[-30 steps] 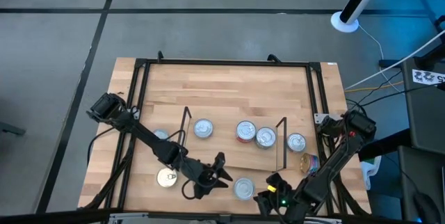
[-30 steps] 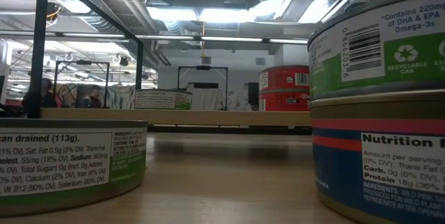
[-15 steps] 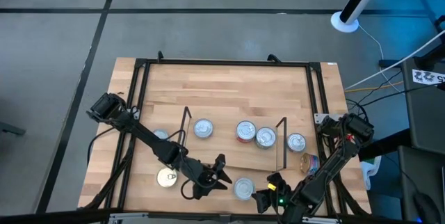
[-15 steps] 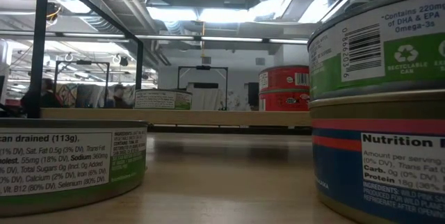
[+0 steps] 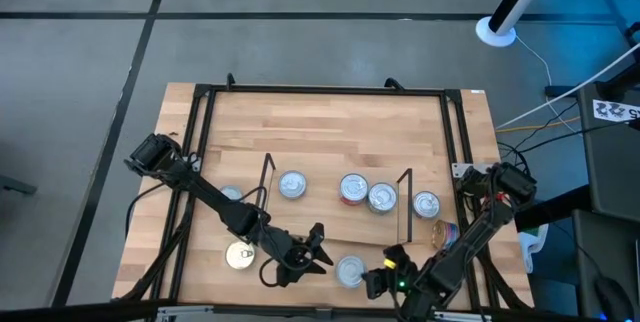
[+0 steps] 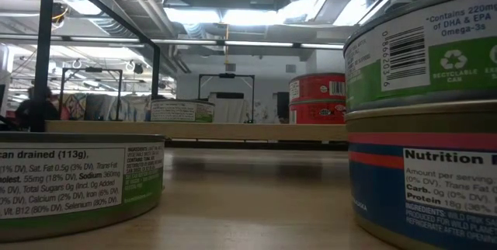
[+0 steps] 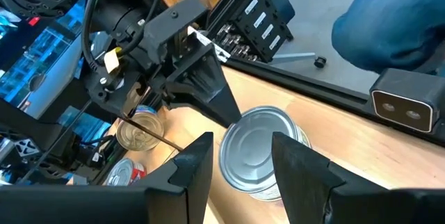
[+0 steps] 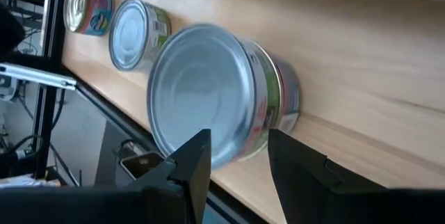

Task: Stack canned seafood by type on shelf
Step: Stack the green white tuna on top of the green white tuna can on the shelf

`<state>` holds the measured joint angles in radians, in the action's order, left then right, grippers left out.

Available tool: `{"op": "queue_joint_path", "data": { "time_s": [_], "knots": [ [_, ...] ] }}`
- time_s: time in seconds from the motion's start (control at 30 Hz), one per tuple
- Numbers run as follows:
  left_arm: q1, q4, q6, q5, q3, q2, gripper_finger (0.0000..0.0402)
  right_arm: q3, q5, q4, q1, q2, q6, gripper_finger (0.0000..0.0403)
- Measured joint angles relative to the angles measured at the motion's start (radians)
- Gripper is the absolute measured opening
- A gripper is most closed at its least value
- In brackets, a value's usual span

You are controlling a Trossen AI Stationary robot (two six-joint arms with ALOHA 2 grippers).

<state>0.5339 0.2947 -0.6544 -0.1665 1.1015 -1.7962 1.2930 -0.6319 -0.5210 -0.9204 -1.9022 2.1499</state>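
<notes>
three tins on shelf; front tin between both end effectors

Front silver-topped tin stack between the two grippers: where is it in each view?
High view: front tin stack at bottom centre, near the table front edge.
Low view: most likely the tall stack filling the right side.
Left wrist view: centre, just past the fingers.
Right wrist view: centre, lid facing the camera.
Shared landmark: the light-wood table it stands on.
</notes>
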Motion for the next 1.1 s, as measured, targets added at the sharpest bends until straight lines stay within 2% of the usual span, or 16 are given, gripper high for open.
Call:
{"op": "queue_joint_path", "data": {
  "time_s": [0.4, 0.6, 0.93, 1.1],
  "knots": [
    [0.0, 0.0, 0.0, 0.0, 0.0, 0.0, 0.0143, 0.0, 0.094, -0.006, 0.034, 0.0, -0.004, 0.0144],
    [0.0, -0.001, 0.0, 0.0, 0.0, 0.0, 0.0143, 0.0, 0.1, -0.006, 0.033, 0.0, -0.002, 0.0138],
    [0.0, -0.001, 0.0, 0.0, 0.0, 0.0, 0.0143, 0.0, 0.093, -0.004, 0.033, 0.002, -0.004, 0.0045],
    [0.0, -0.001, 0.0, 0.0, 0.0, 0.0, 0.0143, 0.0, 0.089, -0.004, 0.033, 0.002, -0.005, 0.0013]
  ]
}}
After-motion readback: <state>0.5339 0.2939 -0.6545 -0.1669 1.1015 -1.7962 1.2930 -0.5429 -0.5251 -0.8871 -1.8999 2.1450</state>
